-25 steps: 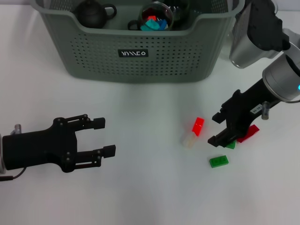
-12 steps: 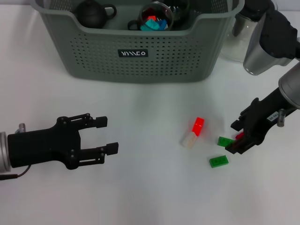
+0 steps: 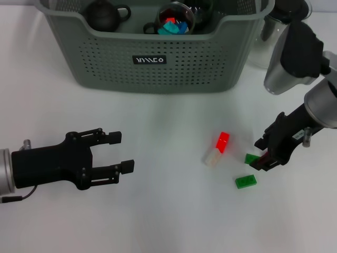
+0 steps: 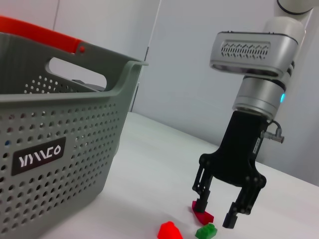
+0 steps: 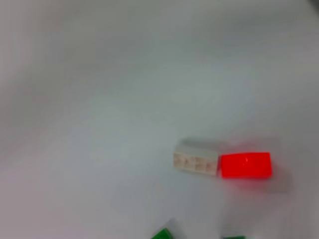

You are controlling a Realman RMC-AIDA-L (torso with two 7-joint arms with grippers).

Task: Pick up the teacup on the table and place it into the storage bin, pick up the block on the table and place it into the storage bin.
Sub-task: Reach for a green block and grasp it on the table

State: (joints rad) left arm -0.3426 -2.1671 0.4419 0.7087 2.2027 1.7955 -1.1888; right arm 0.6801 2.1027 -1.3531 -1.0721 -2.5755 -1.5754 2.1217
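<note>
At the far edge of the white table [image 3: 174, 221] stands the storage bin [image 3: 152, 63], already holding a dark teapot [image 3: 102, 15] and a glass teacup [image 3: 176, 18] filled with coloured blocks. Low on the left, the left gripper [image 3: 118, 153] hovers empty, fingers spread wide. On the right, the right gripper [image 3: 261, 153] is down at the table with its fingers apart around a dark red block [image 4: 203, 217]. Beside it lie two green blocks [image 3: 246, 181], with a bright red block [image 3: 222, 141] touching a whitish block [image 3: 212, 157] nearby.
</note>
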